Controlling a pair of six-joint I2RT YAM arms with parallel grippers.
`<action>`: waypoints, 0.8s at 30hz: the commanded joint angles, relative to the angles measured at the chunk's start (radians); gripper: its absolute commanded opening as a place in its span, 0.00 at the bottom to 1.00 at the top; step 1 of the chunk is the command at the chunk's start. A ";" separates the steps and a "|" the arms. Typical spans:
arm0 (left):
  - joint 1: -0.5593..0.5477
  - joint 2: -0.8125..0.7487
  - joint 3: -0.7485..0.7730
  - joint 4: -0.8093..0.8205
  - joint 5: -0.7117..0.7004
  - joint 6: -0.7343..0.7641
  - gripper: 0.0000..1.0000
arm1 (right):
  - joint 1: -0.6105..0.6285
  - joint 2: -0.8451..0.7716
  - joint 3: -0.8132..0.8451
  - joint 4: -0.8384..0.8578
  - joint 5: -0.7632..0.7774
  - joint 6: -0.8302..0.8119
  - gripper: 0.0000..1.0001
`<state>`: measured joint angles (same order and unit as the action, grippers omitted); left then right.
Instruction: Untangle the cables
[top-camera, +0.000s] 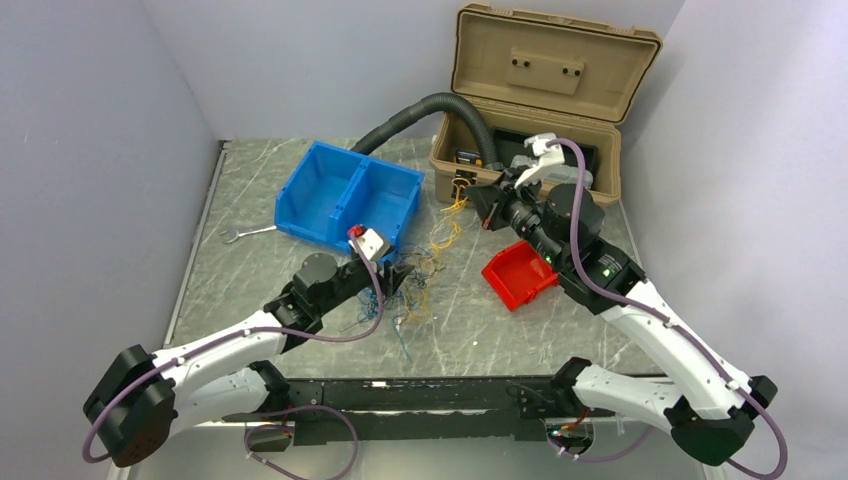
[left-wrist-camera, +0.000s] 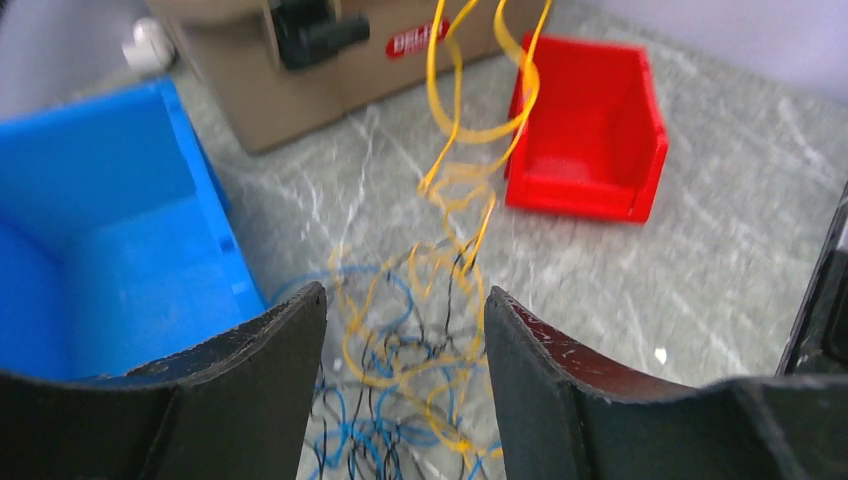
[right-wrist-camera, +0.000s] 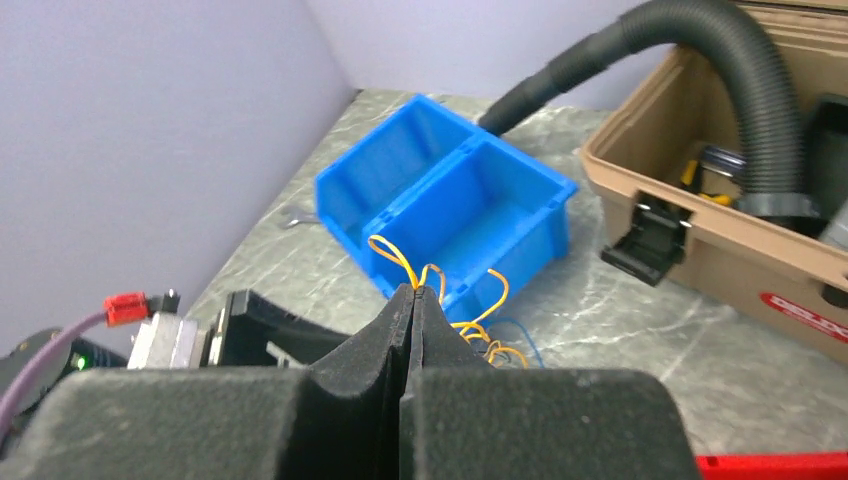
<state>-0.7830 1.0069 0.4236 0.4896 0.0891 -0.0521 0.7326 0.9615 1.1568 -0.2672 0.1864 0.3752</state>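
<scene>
**Drawing 1 yellow strand out of the knot**

Right gripper: fingers pressed together, pinching a yellow wire at the very tips. Small loops stand just above the pinch. In the overhead view it hangs raised in front of the tan case, and the yellow runs down from it to the cables. These lie as 1 mixed heap of yellow, blue and black on the table, between the blue bin and the red bin.

Left gripper: fingers spread, high over the heap, with the densest part of the knot well below them. It grips nothing. Its tips do not touch the table.

Judgement: the step is freeing 1 yellow strand while the rest stays down. The task looks early, since most of the heap is knotted.

To do it well:
1. Lower the left fingers and close them on the blue and black mass, low, leaving the rising yellow outside the grip. This anchors the heap.
2. Draw the right gripper away slowly and watch the heap. If it lifts as a clump, stop and ease back.
3. The left wrist view shows about 4 yellow lines rising. I cannot tell whether that is 1 wire looped or several wires, and several wires would call for a new grip.

Risks: the thin wire may slip from the tip pinch, or its loops may tighten under a fast pull.
</scene>
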 joint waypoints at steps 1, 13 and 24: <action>-0.004 -0.007 0.109 0.065 0.056 0.035 0.63 | -0.002 0.048 0.068 0.031 -0.173 -0.047 0.00; 0.002 -0.024 0.353 -0.197 0.147 -0.015 0.63 | -0.001 0.101 0.066 0.005 -0.318 -0.066 0.00; 0.003 0.004 0.406 -0.203 0.196 -0.048 0.60 | 0.001 0.125 0.040 -0.004 -0.412 -0.062 0.00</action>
<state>-0.7826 1.0012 0.7731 0.2726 0.2443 -0.0750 0.7326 1.0878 1.1988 -0.2932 -0.1669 0.3210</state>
